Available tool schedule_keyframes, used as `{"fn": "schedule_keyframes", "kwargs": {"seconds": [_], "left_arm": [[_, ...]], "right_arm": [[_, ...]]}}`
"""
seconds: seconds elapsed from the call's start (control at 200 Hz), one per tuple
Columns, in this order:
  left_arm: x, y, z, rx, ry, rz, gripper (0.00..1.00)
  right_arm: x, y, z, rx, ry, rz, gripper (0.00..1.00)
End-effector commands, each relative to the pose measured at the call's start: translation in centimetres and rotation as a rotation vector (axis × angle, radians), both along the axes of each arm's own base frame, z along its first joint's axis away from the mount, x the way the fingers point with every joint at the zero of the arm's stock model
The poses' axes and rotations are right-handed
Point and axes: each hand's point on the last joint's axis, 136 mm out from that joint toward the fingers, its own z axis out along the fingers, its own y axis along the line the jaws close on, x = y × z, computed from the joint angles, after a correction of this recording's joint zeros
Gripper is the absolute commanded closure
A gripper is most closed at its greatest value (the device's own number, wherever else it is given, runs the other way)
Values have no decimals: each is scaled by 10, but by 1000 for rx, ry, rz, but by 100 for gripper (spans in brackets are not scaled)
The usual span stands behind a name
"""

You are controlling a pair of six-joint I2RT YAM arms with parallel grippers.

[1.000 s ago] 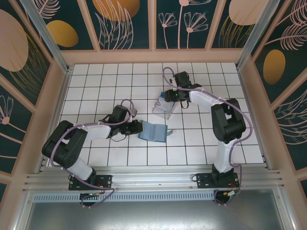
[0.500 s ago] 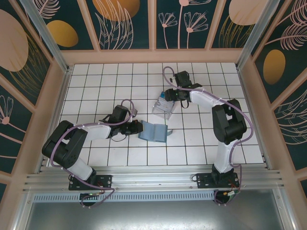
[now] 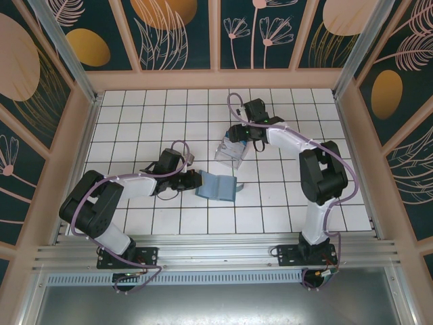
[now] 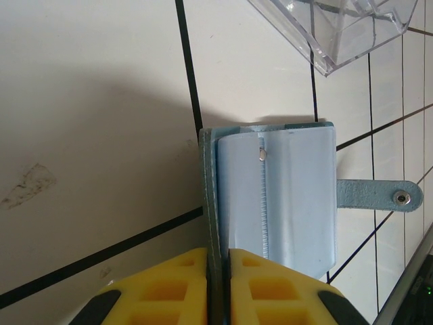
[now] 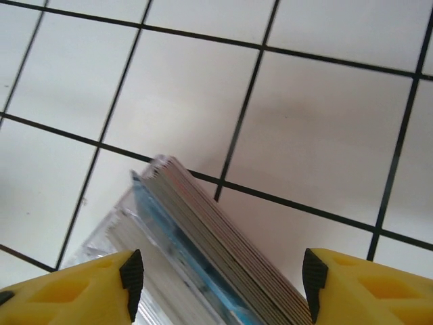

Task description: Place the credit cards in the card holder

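Two roles: left fingers pinch the card holder on the tabletop; right fingers, spread wide just beyond it, straddle the credit cards. They should centre on the stack before closing.

The teal-blue card holder lies opened just below the top view's centre, pale blue pockets showing, while the credit cards stand stacked edge-on, bottom-centre of the right wrist view.

Bare bench is lying open to the left and along the far side; the clear box and card holder are blocking the centre, a slim gap running between them.
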Motion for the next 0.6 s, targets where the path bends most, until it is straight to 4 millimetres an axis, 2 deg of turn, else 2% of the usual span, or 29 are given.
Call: {"fn": "schedule_keyframes", "kwargs": {"seconds": [0.0,0.38,0.596], "left_arm": [[2,-7,8,-26,-10,-10,85],[2,-6,7,-21,-10,-12,84],[2,-6,6,-21,-10,-12,84]], "right_arm": [[6,10,1,-24,-2,40,33],[8,7,-21,-79,33,29,33],[12,0,-23,-95,21,-3,35]]}}
